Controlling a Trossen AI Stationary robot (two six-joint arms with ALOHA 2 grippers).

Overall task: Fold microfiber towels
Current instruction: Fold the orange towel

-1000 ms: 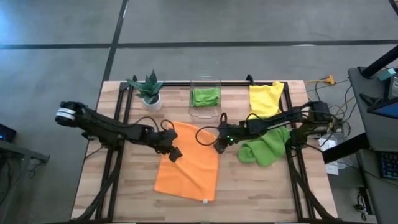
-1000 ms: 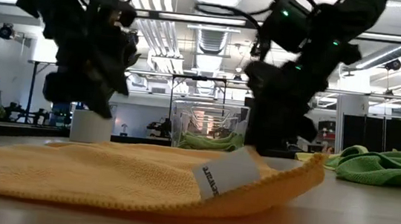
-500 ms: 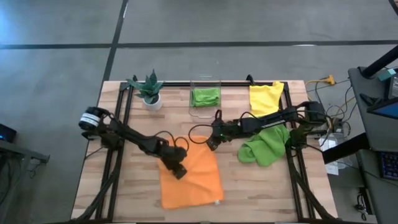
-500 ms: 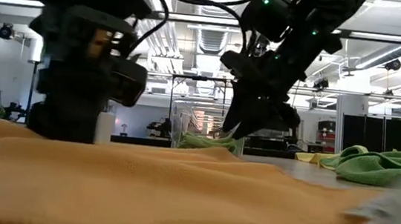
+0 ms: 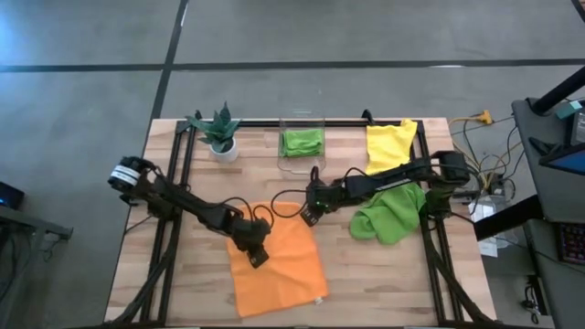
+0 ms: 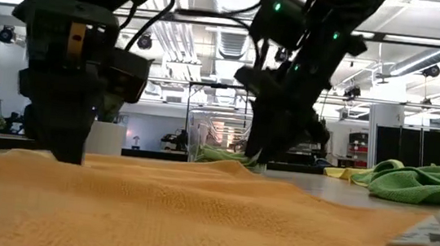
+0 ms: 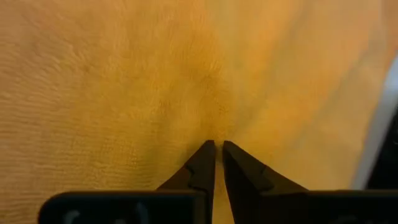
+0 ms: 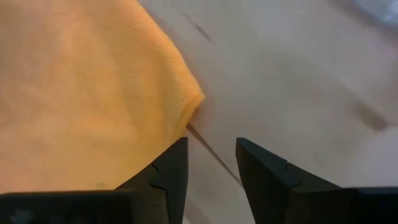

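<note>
The orange towel (image 5: 279, 259) lies spread on the desk (image 5: 366, 274) near its front edge, roughly midway between the left and right edges; a small white tag (image 6: 435, 234) sticks out at its front right corner. The left hand (image 5: 258, 256) is down on the left part of this towel, and in the left wrist view its two dark fingers (image 7: 200, 169) stand pressed almost together with the orange cloth (image 7: 214, 124) flat under their tips, so it is pressing on the towel. From the low view the left hand (image 6: 66, 144) meets the cloth from above.

Farther back, the right hand (image 5: 309, 216) sits at the towel's far right corner. Its fingers (image 8: 171, 171) are spread apart with bare wood showing between them; the towel corner (image 8: 193, 102) lies just ahead of one finger, not between the two.

To the right of it, toward the right edge of the desk, a lime green towel (image 5: 388, 214) lies crumpled in a heap. Behind that, at the far right corner, the yellow towel (image 5: 390, 144) lies partly folded. Along the far edge, near the middle, a clear plastic bin (image 5: 301, 139) holds the second lime green towel (image 5: 303, 142), folded. A small potted plant (image 5: 220, 133) stands near the far left corner.
</note>
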